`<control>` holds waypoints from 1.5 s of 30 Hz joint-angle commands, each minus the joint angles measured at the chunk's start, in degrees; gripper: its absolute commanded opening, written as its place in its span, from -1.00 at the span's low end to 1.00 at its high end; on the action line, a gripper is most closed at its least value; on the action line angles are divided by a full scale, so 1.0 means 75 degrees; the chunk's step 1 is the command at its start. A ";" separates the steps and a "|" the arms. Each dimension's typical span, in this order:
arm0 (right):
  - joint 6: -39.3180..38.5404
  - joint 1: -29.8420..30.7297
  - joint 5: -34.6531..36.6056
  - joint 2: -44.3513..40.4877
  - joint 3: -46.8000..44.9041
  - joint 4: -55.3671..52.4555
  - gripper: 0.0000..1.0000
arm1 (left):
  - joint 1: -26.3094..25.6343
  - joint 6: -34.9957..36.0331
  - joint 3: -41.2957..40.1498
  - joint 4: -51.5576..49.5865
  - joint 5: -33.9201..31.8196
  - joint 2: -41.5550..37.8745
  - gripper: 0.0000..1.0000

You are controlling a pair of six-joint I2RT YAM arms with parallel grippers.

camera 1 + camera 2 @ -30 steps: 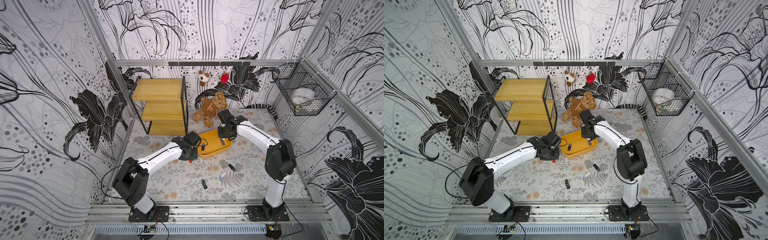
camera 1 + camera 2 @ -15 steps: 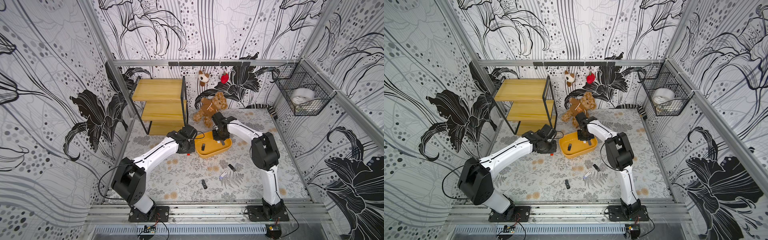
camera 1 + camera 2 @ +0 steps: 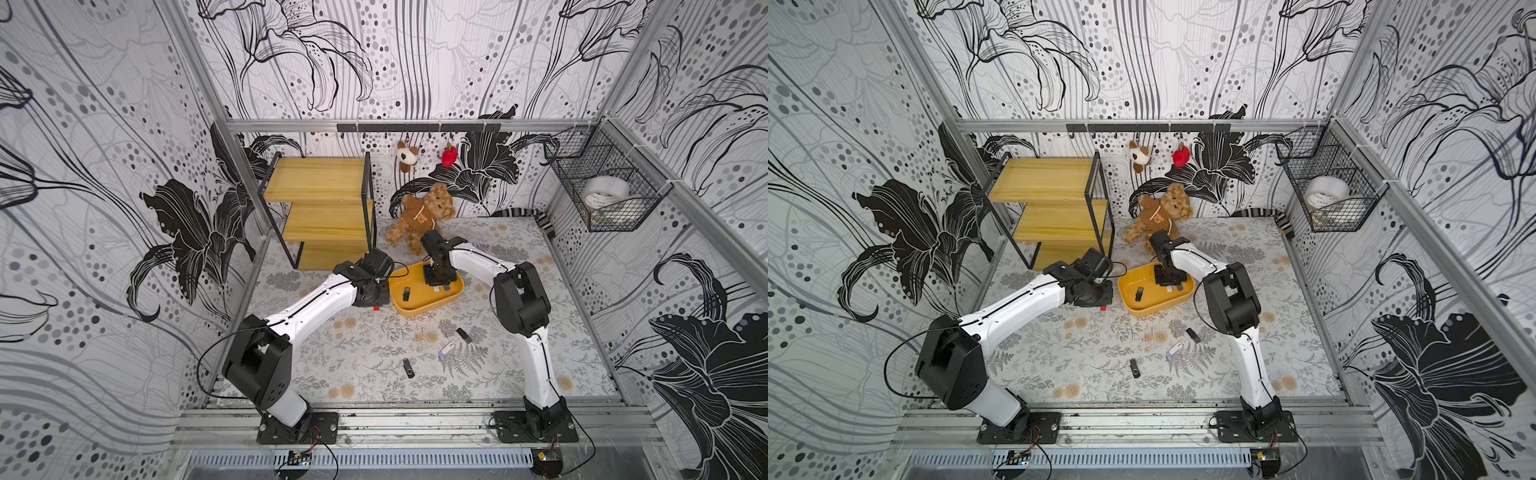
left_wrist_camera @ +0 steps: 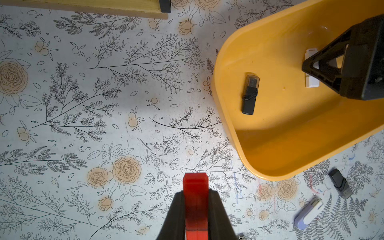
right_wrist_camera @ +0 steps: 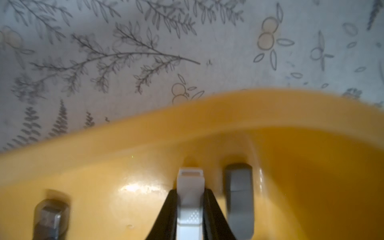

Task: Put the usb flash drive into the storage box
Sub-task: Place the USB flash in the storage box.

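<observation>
While right jaws grip white drive point(image 5: 190, 199), storage box point(image 3: 419, 309) holds black drive point(image 3: 406, 294).

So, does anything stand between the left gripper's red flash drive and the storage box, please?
Nothing visible does: the red flash drive, shut in the left gripper, is held beside the storage box, with only table between them.
</observation>
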 commanded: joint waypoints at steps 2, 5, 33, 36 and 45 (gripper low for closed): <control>-0.0191 0.0027 0.0183 0.0262 0.0223 -0.0167 -1.00 | 0.0040 0.0123 -0.0039 0.0053 -0.0051 -0.0192 -1.00; -0.0204 0.0030 0.0190 0.0283 0.0253 -0.0185 -0.81 | 0.0034 0.0100 0.0043 0.0072 0.0004 -0.0139 -1.00; 0.0716 -0.0373 0.1567 -0.3473 -0.1811 -0.0310 0.18 | -0.0371 0.0462 0.3004 0.0668 0.0465 0.2376 -1.00; 0.0941 -0.0652 0.1605 -0.4286 -0.2891 -0.0169 0.24 | -0.0518 0.0463 0.3518 0.0655 0.0598 0.2928 -1.00; 0.1530 -0.0921 0.1565 -0.5377 -0.4755 -0.0136 0.37 | -0.0732 0.0545 0.4348 0.0942 0.0828 0.4294 -1.00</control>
